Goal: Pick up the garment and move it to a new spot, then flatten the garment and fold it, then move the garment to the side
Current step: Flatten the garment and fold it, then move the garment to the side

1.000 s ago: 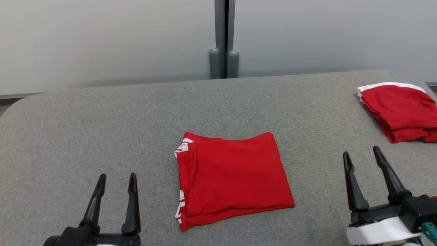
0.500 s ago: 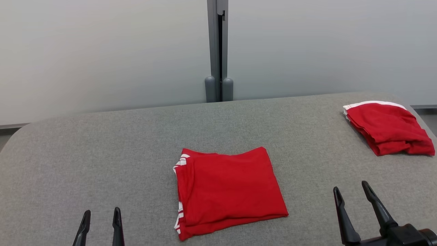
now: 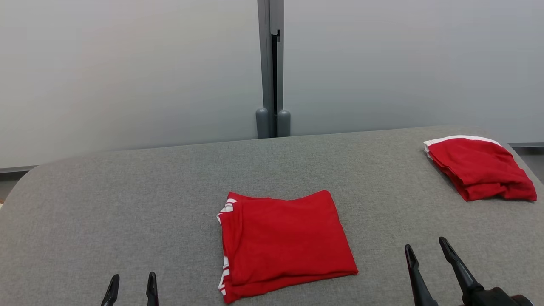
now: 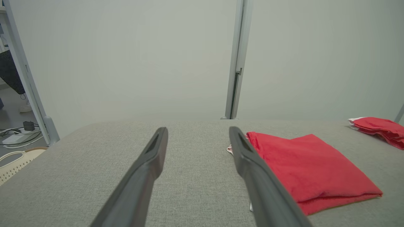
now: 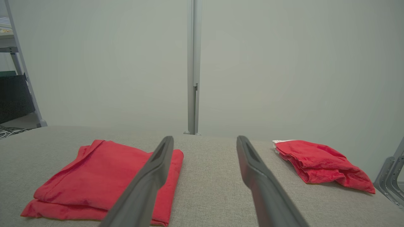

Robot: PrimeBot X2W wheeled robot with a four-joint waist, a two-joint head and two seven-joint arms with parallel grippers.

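The garment, red with white trim at its left edge, lies folded into a flat rectangle in the middle of the grey padded table. My left gripper is open at the lower left, well to the left of the garment and apart from it. My right gripper is open at the lower right, clear of the garment's right edge. In the left wrist view the open fingers hover above the table with the garment to their right. In the right wrist view the open gripper has the garment to its left.
A second folded red garment with a white band lies near the table's far right corner, also seen as a red bundle in the right wrist view. A grey post and pale wall panels stand behind the table. Cables and a basket lie on the floor at left.
The head camera has tilted up, so the table and both garments sit lower in the picture and the grippers show less. Both grippers stay open; the garments have not moved on the table.
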